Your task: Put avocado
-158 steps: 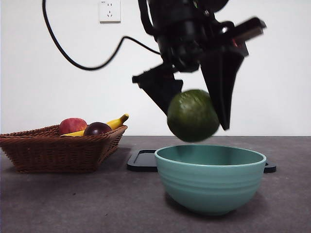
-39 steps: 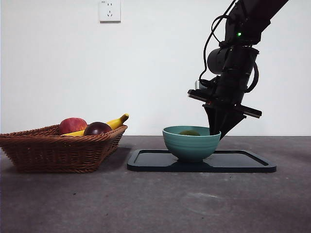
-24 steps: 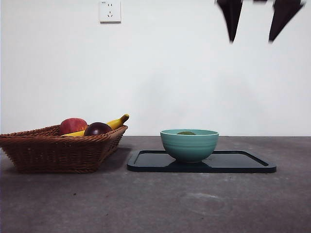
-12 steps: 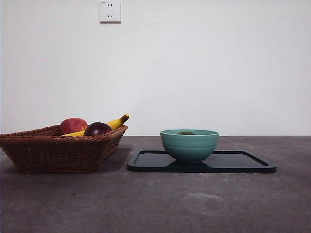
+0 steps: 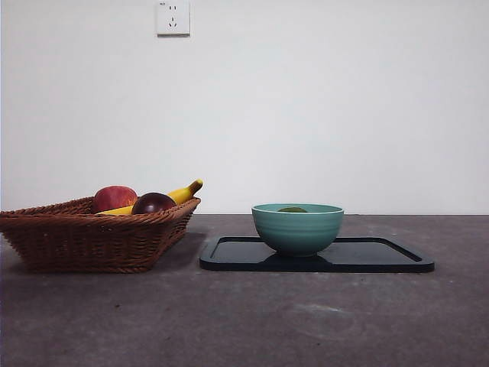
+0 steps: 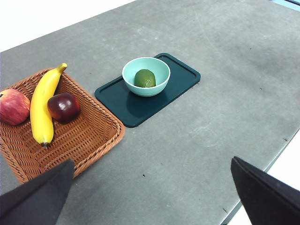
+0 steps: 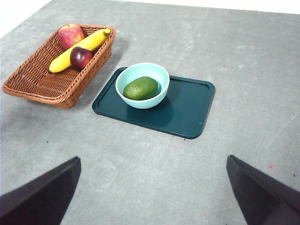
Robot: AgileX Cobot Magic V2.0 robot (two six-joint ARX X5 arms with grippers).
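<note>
**Avocado placed; both arms retracted**

The table (image 5: 244, 321) carries three groups. The wicker basket (image 5: 92, 237) holds a banana (image 6: 42, 108), a red apple (image 6: 13, 106) and a dark maroon fruit (image 6: 63, 107). Beside the basket lies the dark tray (image 7: 187, 108). The teal bowl (image 5: 298, 229) stands on the tray's end nearer the basket.

The avocado (image 7: 141, 88) rests inside the bowl; in the front view only its top shows above the rim.

Change: earlier two black jaw tips hung at the top of the front view. They are now gone from it.

The left gripper (image 6: 150, 197) and right gripper (image 7: 154, 192) sit high above the table, jaws spread wide, holding nothing.

Assessment: placement appears complete; no further move seems needed.
</note>
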